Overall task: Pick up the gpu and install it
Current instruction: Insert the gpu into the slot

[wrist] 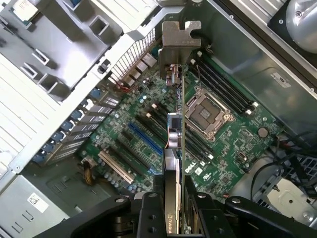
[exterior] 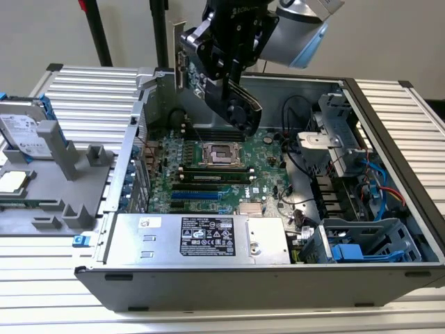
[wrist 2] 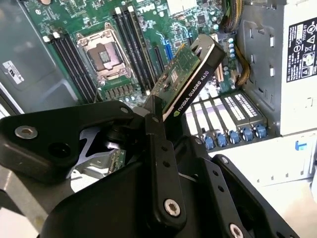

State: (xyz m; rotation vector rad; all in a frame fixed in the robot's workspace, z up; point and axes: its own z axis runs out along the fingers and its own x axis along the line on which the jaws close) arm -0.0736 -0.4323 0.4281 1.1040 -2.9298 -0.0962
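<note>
- jaws are gripping the gpu [wrist 2: 184, 67] edge-on, bracket [wrist: 181, 37] facing the case [exterior: 243, 285] rear, prob. to match openings there
- it's hanging above the motherboard [exterior: 271, 174], not seated yet

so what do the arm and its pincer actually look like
The arm has a rounded, silver-grey joint housing. The pincer is matte black, built from chunky angular link plates, with flat, narrow fingers fastened by small silver screw heads.
</note>
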